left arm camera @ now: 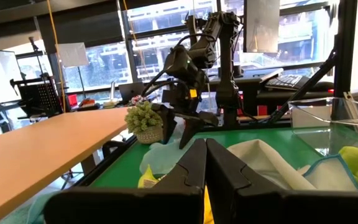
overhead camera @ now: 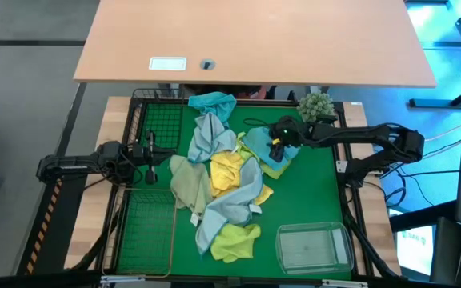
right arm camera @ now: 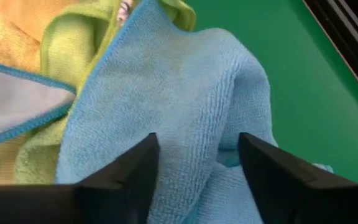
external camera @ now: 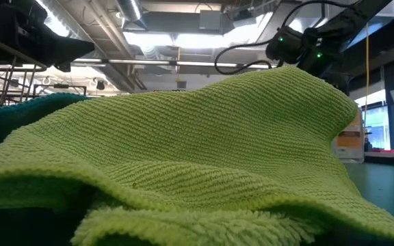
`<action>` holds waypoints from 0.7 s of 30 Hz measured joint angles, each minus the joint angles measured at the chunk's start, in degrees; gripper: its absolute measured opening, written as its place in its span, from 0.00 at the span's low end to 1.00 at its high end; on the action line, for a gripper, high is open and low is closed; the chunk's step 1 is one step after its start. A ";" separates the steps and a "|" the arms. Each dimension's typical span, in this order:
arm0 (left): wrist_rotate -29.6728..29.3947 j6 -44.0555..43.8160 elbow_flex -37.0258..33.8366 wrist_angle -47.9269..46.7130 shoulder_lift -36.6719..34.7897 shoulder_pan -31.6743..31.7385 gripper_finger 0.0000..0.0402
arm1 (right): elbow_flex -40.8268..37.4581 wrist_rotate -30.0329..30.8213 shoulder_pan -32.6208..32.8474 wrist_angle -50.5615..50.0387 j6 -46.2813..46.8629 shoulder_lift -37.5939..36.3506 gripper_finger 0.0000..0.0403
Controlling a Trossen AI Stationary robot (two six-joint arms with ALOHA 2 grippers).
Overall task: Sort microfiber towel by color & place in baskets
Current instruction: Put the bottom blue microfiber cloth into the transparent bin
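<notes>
Where the right tool hangs over the towel heap, its two fingers stand apart, released, straddling a raised fold of a light blue towel directly beneath it. That towel has a fine ribbed weave and is bunched into soft ridges. Just beside it lie a lime green towel and a yellow towel, and a pale grey one with blue edging.

Beyond the right tool, the heap spreads across the middle of the green surface: blue, yellow, sage and lime pieces overlapping and crumpled.

On the heap's far side from the right tool, the left tool is clenched, gripping nothing, above the black wire basket. The copper wire basket lies near it, bare of towels.

The clear plastic tub sits well apart from both tools, with no towel in it. A small potted plant stands just behind the right arm.
</notes>
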 joint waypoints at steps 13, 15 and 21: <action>0.01 0.00 0.00 0.00 0.00 0.01 0.00 | 0.00 -2.17 0.00 0.69 -0.20 -0.02 0.06; 0.00 0.00 0.01 0.00 0.00 0.00 0.00 | 0.00 -2.54 0.00 0.69 -0.20 -0.04 0.04; 0.00 0.00 0.00 0.00 0.02 0.02 0.00 | -0.02 -2.54 0.00 0.67 -0.22 -0.45 0.02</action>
